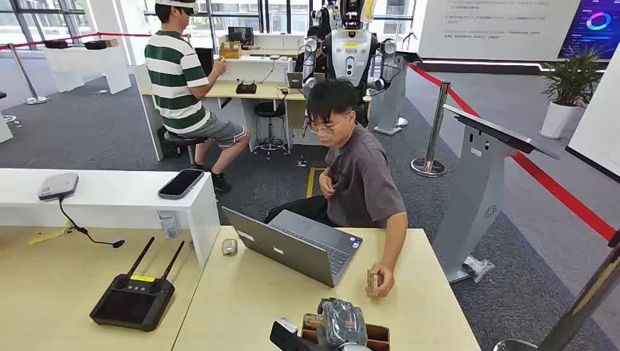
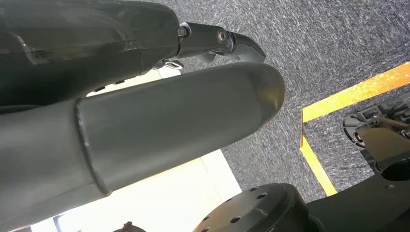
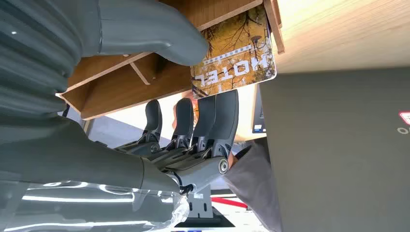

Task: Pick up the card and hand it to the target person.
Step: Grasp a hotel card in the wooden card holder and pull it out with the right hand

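Partly open, the right hand [image 1: 340, 323] is at the card, which stands in the wooden box [image 1: 376, 335]. The person's hand [image 1: 379, 281] waits near, at about one o'clock from it. The left hand is wide open.

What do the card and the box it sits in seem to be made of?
The card looks like glossy plastic or coated paper: a printed autumn photo with white lettering, rounded corner, smooth thin edge. The box seems to be thin, unpainted plywood: pale brown, visible grain, flat panels with a slot-in divider. The right hand is not holding the card.
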Motion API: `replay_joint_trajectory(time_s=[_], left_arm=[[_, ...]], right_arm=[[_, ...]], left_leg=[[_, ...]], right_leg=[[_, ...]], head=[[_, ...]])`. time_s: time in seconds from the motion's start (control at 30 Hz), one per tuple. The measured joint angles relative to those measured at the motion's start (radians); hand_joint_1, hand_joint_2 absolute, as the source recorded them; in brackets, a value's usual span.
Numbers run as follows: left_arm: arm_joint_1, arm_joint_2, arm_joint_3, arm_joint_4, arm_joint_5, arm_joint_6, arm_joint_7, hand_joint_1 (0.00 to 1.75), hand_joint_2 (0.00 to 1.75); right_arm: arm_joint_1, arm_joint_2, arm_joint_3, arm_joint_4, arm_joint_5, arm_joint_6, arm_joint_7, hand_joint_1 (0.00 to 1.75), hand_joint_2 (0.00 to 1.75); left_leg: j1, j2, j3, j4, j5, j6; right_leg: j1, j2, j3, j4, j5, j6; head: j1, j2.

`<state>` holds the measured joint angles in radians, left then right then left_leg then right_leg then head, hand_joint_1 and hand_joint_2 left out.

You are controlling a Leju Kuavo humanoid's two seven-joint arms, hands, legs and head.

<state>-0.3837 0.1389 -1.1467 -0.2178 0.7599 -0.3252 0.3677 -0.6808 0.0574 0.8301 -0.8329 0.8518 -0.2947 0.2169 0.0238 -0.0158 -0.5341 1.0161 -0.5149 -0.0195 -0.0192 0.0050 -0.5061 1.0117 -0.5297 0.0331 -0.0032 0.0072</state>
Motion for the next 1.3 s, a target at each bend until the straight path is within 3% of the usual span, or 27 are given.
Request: replay_joint_trajectory(time_s=[0.17, 0.47, 1.07, 1.3], left_arm=[[0.0, 0.0, 0.0, 0.0, 0.0, 0.0, 0.0, 0.0, 0.0], [0.0, 0.0, 0.0, 0.0, 0.001, 0.0, 0.0, 0.0, 0.0], [0.0, 0.0, 0.0, 0.0, 0.002, 0.001, -0.002, 0.0, 0.0], [0.001, 0.0, 0.0, 0.0, 0.002, 0.001, -0.005, 0.0, 0.0]], right_arm=[[0.0, 0.004, 0.0, 0.001, -0.003, 0.001, -0.003, 1.04, 1.75], [-0.001, 0.006, 0.0, 0.001, -0.018, 0.0, -0.014, 1.38, 1.75], [0.0, 0.01, -0.001, 0.001, -0.03, -0.028, -0.031, 1.62, 1.75], [0.0, 0.009, -0.004, -0.001, -0.031, -0.059, -0.041, 1.6, 1.75]], left_leg=[[0.0, 0.0, 0.0, 0.0, 0.0, 0.0], [0.0, 0.0, 0.0, 0.0, 0.0, 0.0], [0.0, 0.0, 0.0, 0.0, 0.0, 0.0], [0.0, 0.0, 0.0, 0.0, 0.0, 0.0]], right_leg=[[0.0, 0.0, 0.0, 0.0, 0.0, 0.0], [0.0, 0.0, 0.0, 0.0, 0.0, 0.0], [0.0, 0.0, 0.0, 0.0, 0.0, 0.0], [0.0, 0.0, 0.0, 0.0, 0.0, 0.0]], head=[[0.0, 0.0], [0.0, 0.0], [0.0, 0.0], [0.0, 0.0]])
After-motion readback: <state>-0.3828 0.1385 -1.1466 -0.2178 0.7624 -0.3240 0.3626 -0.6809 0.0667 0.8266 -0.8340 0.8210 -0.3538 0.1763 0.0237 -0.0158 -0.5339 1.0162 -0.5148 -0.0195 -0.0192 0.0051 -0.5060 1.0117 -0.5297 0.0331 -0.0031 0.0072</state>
